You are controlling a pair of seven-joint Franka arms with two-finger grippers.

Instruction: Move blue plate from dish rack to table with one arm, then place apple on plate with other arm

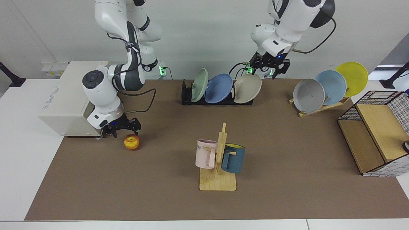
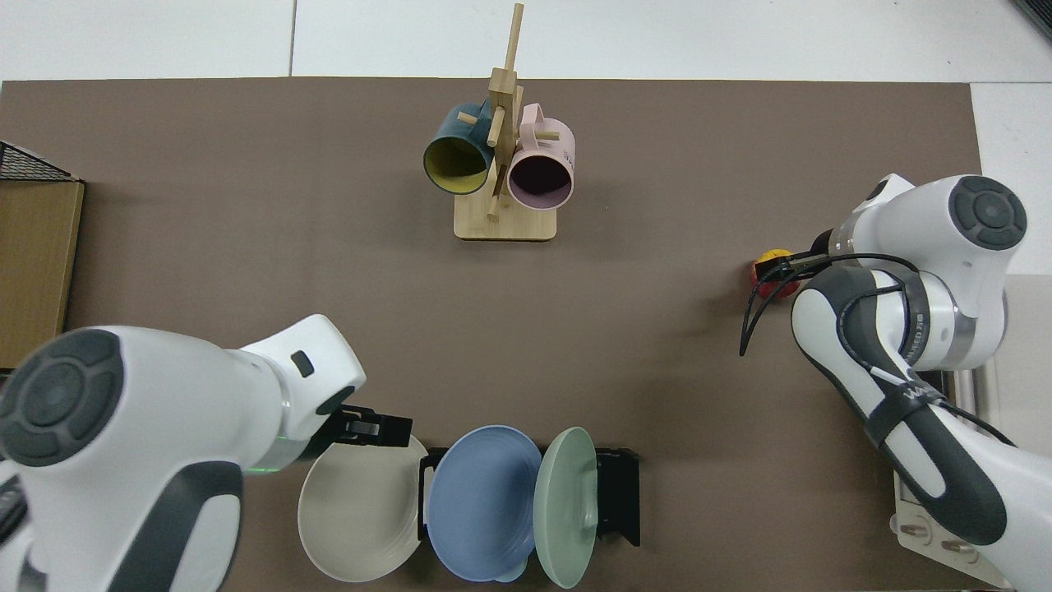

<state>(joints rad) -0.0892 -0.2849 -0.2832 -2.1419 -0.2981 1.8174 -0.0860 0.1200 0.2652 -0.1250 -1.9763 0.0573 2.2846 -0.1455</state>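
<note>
The blue plate (image 1: 219, 88) (image 2: 481, 501) stands in the middle slot of the black dish rack (image 1: 186, 95) (image 2: 618, 493), between a green plate and a beige plate (image 1: 247, 88). My left gripper (image 1: 268, 71) hangs open just above and behind the beige plate's top edge, holding nothing; its black hand (image 2: 370, 427) shows beside that plate from above. The apple (image 1: 132, 142) (image 2: 771, 278) lies on the brown table (image 1: 287, 159). My right gripper (image 1: 123, 130) is low and open, just above and behind the apple; in the top view the wrist covers part of the apple.
A white toaster oven (image 1: 64, 102) stands right behind the right arm. A wooden mug stand (image 1: 219, 159) with a pink and a blue mug is at mid table. A wooden rack (image 1: 319, 107) holds grey, pale blue and yellow plates, beside a wire-and-wood shelf box (image 1: 374, 134).
</note>
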